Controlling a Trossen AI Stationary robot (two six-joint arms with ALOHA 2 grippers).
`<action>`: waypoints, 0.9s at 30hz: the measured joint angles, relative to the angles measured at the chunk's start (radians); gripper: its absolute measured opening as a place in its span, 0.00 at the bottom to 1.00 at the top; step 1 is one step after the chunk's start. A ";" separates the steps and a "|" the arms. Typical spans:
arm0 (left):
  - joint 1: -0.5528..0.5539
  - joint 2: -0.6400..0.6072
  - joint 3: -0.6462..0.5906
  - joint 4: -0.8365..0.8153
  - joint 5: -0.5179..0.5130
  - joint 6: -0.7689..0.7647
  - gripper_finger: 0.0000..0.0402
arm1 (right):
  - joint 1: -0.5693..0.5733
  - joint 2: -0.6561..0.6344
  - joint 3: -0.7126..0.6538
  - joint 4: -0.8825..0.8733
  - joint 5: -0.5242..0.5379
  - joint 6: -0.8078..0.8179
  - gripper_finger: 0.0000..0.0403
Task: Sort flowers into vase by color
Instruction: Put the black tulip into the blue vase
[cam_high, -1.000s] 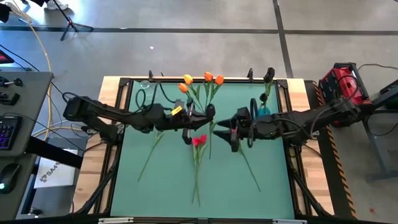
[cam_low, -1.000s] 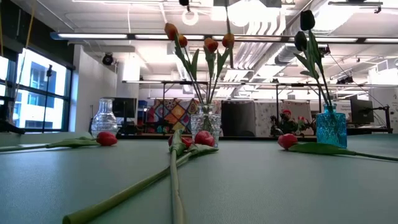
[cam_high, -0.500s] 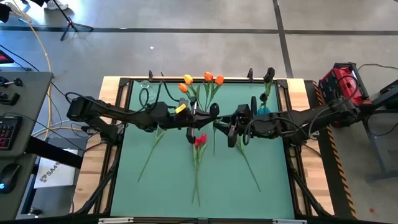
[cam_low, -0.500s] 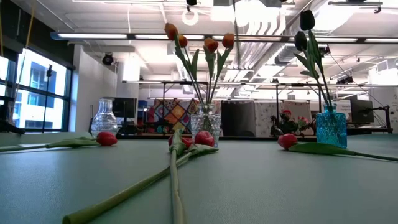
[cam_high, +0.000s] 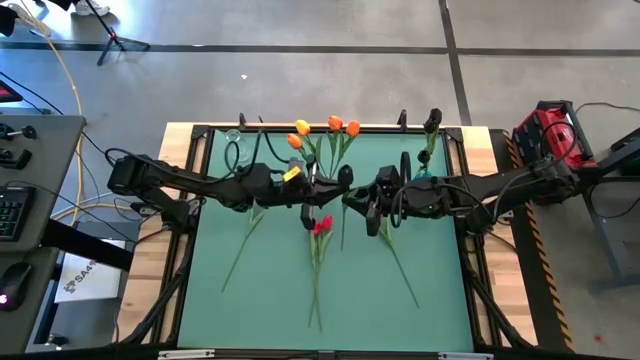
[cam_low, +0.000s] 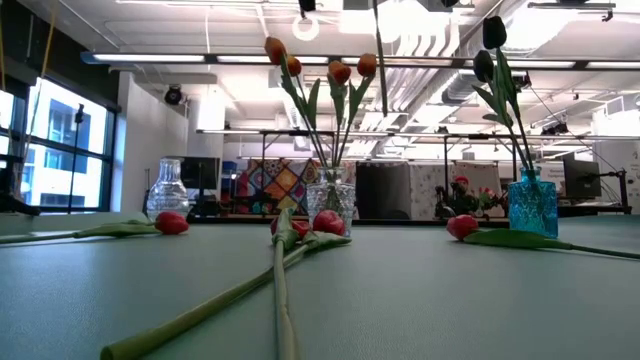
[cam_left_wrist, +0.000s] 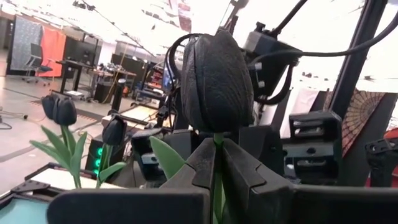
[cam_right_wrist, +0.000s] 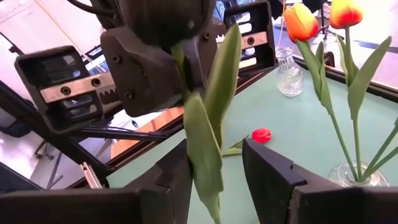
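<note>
Clearly a hand-over is under way above the middle of the table: the left gripper (cam_high: 345, 182) has its fingers clamped on the stem of a dark tulip (cam_left_wrist: 216, 81), just under the head, while the right gripper (cam_high: 352, 200) meets it from the right. Seen from the right wrist, that arm's fingers (cam_right_wrist: 272, 169) stand apart on either side of the stem and its leaf, not yet pinching.

Judging by this, the right fingers should close on bare stem below the leaf, so the leaf is not crushed. The left should let go only once that grip is firm.

Its likely home is the blue vase (cam_low: 531, 208) at the far right, which already holds dark tulips. Orange tulips (cam_high: 329, 128) stand in the clear vase (cam_low: 331, 204) at the far middle. Red tulips (cam_high: 320, 227) lie on the green mat (cam_high: 270, 290).
</note>
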 joint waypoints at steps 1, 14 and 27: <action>0.000 0.000 0.000 -0.004 0.000 0.000 0.02 | 0.000 0.000 0.000 0.000 0.000 0.000 0.31; 0.005 0.000 0.000 -0.022 -0.018 -0.009 0.10 | -0.001 0.000 0.000 0.000 0.007 -0.022 0.06; 0.017 -0.008 0.000 -0.036 -0.024 -0.001 0.22 | -0.007 -0.004 0.000 0.006 0.034 -0.054 0.01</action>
